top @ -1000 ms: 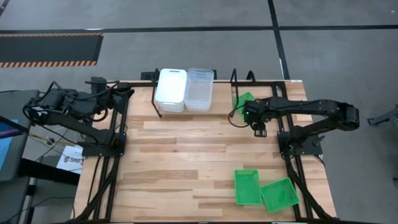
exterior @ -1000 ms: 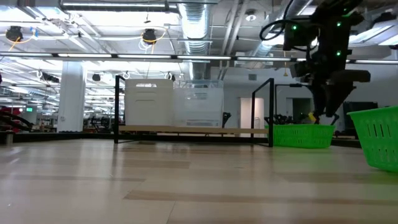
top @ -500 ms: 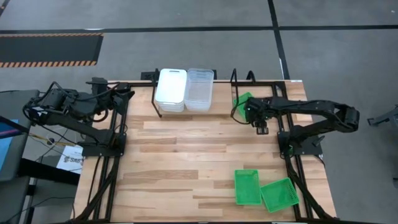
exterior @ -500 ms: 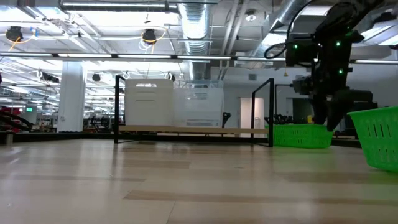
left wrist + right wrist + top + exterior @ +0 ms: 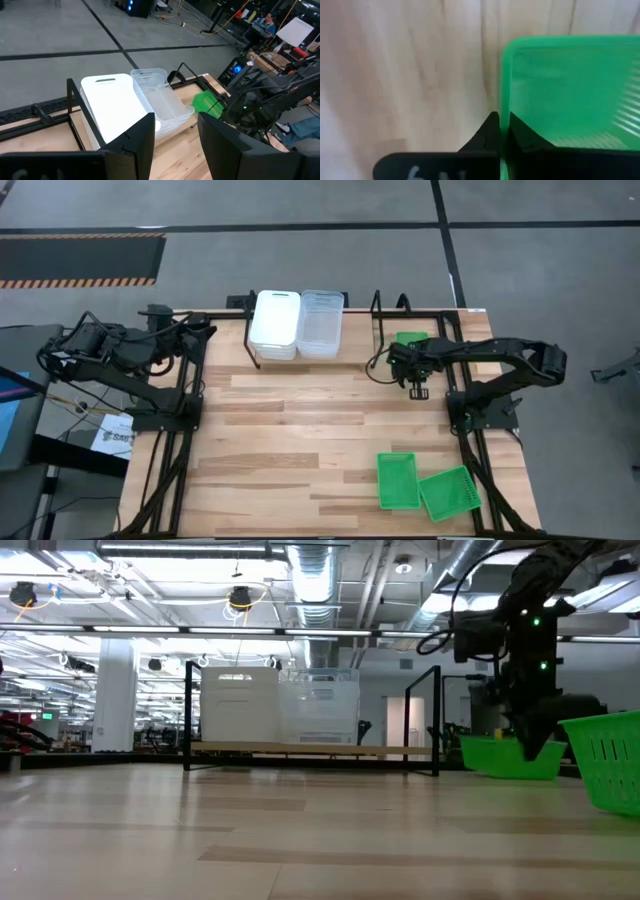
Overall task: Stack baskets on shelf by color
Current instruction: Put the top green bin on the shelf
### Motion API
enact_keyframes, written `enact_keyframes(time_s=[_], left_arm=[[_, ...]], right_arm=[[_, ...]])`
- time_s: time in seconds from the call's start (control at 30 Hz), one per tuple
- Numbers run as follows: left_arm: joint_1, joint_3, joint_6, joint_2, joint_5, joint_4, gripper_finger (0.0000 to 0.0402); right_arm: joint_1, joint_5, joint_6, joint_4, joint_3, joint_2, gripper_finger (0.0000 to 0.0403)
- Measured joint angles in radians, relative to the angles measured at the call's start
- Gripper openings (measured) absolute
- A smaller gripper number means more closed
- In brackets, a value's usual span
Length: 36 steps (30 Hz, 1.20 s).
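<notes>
A green basket [image 5: 411, 339] sits on the table at the far right, just beside the right end of the shelf [image 5: 375, 308]. The right gripper [image 5: 408, 358] is clenched on this basket's rim: in the right wrist view its two dark fingers [image 5: 492, 131] pinch the green wall [image 5: 504, 90] between them, one finger outside and one inside. The interior of that basket [image 5: 565, 90] shows only its own green floor and mesh side. In the low view the same basket [image 5: 510, 756] rests low behind the right arm's wrist.

On the shelf board stand two stacks side by side and touching: a white basket stack [image 5: 275, 323] toward the left, and a clear basket stack [image 5: 320, 322] just to its right. The left wrist view shows the white basket [image 5: 112, 102] standing open side up, its inside washed out white, and the clear basket [image 5: 162, 100] open with nothing visible inside. The shelf's third position, at its right end, holds no basket.

Two more green baskets lie at the near right of the table [image 5: 290, 440], well apart from the shelf: one square to the table edge [image 5: 397, 480], the other [image 5: 449, 492] skewed and touching it. Both appear unfilled.

The left gripper [image 5: 195, 330] rests at the table's far left edge, its fingers [image 5: 142, 137] parted and grasping nothing.
</notes>
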Motion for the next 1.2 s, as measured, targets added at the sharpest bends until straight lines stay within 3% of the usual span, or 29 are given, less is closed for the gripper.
enact_keyframes(time_s=[0.27, 0.4, 0.5, 0.6, 0.7, 0.83, 1.0, 1.2], left_arm=[[0.0, 0.0, -0.002, 0.0, 0.0, 0.004, 0.0137], [0.0, 0.0, -0.002, 0.0, 0.0, 0.004, 0.0137], [0.0, 0.0, -0.003, 0.0, -0.001, 0.004, 0.0137], [0.0, 0.0, 0.001, 0.0, -0.001, 0.003, 0.0137], [0.0, 0.0, 0.006, 0.0, -0.001, 0.003, 0.0137], [0.0, 0.0, 0.007, 0.0, -0.001, 0.003, 0.0137], [0.0, 0.0, 0.008, 0.0, -0.001, 0.002, 0.0137], [0.0, 0.0, 0.017, 0.0, 0.0, -0.001, 0.0137]], right_arm=[[0.022, 0.004, 0.212, -0.173, 0.226, -0.16, 0.0006], [0.016, 0.093, 0.273, -0.209, 0.388, -0.232, 0.0005], [0.017, 0.144, 0.261, -0.1, 0.487, -0.27, 0.0003], [0.029, 0.094, 0.183, 0.138, 0.531, -0.284, 0.0003], [0.03, 0.014, 0.144, 0.341, 0.536, -0.244, 0.0003], [0.028, -0.032, 0.138, 0.482, 0.535, -0.137, 0.0003], [0.027, -0.051, 0.117, 0.512, 0.532, -0.003, 0.0003], [0.0, -0.134, 0.119, 0.495, 0.534, 0.058, 0.0004]])
